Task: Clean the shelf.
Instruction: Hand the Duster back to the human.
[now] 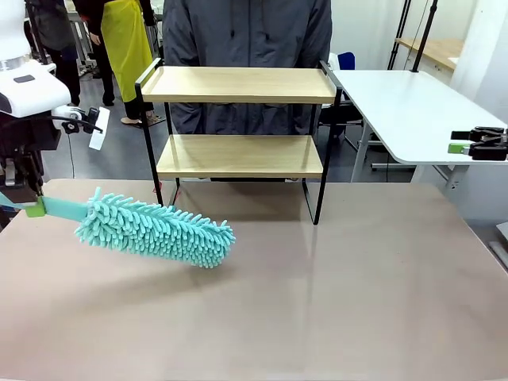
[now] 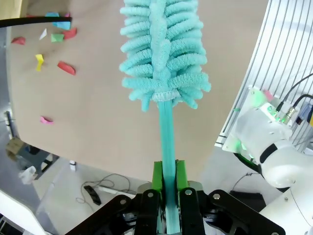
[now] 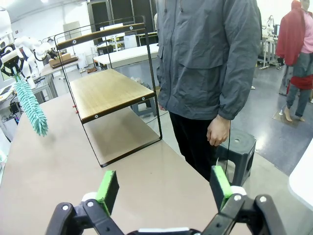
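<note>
The shelf (image 1: 238,85) stands at the table's far middle: two light wooden boards in a thin black frame, both boards bare. It also appears in the right wrist view as the shelf (image 3: 105,90). A fluffy teal duster (image 1: 155,228) hangs low over the table's left part, head pointing right and slightly down. My left gripper (image 1: 32,208) is shut on its teal handle. In the left wrist view the green pads (image 2: 157,178) clamp the handle (image 2: 168,142) below the duster head (image 2: 164,54). My right gripper (image 3: 164,188) is open and holds nothing, far to the right (image 1: 464,141).
A person in a grey jacket (image 1: 246,32) stands right behind the shelf, one hand (image 3: 215,134) hanging down. Small coloured paper scraps (image 2: 63,66) lie on the brown table (image 1: 333,294). A white table (image 1: 405,103) stands at the back right.
</note>
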